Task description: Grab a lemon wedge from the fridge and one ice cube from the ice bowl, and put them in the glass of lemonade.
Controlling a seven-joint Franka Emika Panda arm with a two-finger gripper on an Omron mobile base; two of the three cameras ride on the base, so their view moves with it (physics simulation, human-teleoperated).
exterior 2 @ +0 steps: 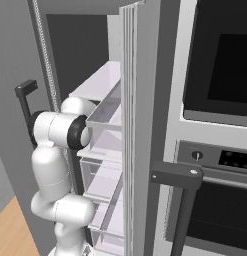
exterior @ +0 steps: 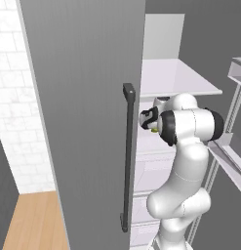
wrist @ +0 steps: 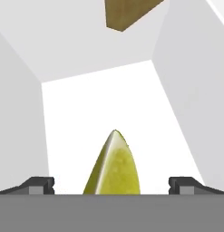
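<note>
Lemon wedge on the white fridge shelf, between the wide-spread fingers of the gripper.
Behind it lies a tan block; the open grey fridge door stands left of the arm.

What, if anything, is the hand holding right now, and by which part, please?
Nothing is held. The hand is open inside the fridge, its fingertips standing wide on either side of the lemon wedge without touching it.
</note>
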